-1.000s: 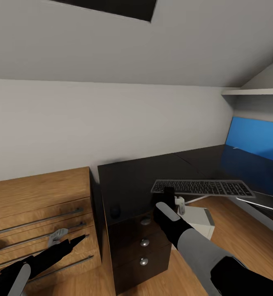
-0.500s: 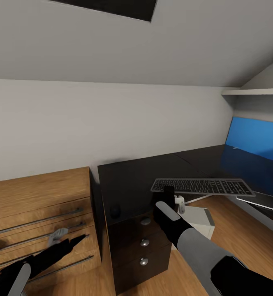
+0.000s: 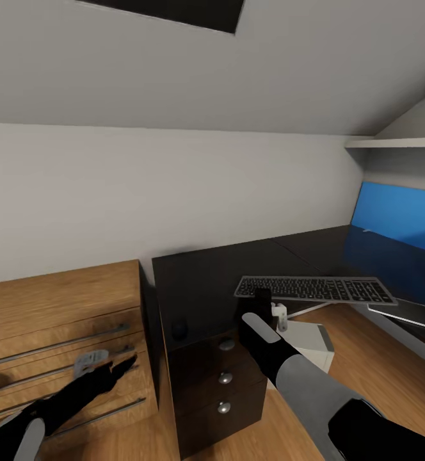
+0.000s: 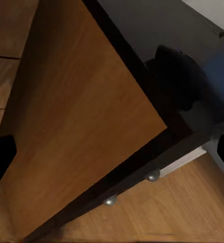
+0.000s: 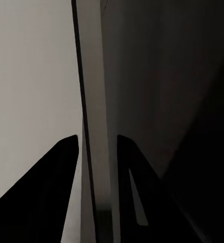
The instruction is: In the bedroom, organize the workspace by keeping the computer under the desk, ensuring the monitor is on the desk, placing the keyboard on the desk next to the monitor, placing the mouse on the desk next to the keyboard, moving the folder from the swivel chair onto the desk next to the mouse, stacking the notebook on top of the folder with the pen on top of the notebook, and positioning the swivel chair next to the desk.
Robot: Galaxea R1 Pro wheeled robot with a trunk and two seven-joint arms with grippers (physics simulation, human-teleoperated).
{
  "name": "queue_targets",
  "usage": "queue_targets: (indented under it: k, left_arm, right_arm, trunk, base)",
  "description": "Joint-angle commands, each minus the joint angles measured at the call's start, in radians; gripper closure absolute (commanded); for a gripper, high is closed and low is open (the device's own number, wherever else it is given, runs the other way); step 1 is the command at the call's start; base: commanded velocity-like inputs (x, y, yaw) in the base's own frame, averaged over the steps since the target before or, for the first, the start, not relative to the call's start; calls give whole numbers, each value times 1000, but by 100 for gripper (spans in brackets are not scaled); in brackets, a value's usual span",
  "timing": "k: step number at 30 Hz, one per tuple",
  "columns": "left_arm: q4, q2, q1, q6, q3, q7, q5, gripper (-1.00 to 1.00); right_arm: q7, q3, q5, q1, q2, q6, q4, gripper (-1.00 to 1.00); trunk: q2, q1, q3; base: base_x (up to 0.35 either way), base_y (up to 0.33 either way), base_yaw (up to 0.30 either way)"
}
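- The right hand (image 3: 262,301) is closed on the near left corner of the keyboard (image 3: 315,289), holding it level over the front edge of the bench (image 3: 206,282); in the right wrist view the two fingers (image 5: 66,167) pinch a thin pale slab edge-on.
- The keyboard's long axis runs left to right, and most of its length hangs out past the bench edge to the right, so the set-down spot lies farther in and away from the robot.
- The mouse (image 3: 179,330) sits at the near left of the bench; the left hand (image 3: 113,371), low by the wooden dresser (image 3: 52,301), is the nearer one to it.
- The left hand's fingers look spread and empty, though they are only partly seen.
- The keys' pale lettering is too small to read; no brand is visible.
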Motion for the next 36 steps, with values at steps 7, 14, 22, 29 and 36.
queue_targets:
  k: [7,14,22,29,36]
  left_arm:
    - [72,0,1,17,19,-1,12,-100]
    - [75,-1,2,11,19,-4,9,-100]
    - [-61,5,2,14,61,-25,16,-100]
    - [-90,97,1,22,169,-65,202,-100]
    - [-88,124,2,26,183,-74,398,-100]
  right_arm:
    - [-9,4,6,-1,0,-5,1,100]
    - [-9,4,7,-1,0,-5,1,100]
    - [-9,5,7,-1,0,-5,0,100]
    - [-7,7,7,-1,0,-4,0,100]
    - [53,6,7,-1,0,-4,2,100]
  trunk:
    - [-1,0,-1]
    - [-1,0,-1]
    - [-1,0,-1]
    - [-1,0,-1]
    - [-1,0,-1]
  base:
    - [0,-22,0]
    - [0,-150,0]
    - [0,-16,0]
    - [0,0,0]
    - [0,0,0]
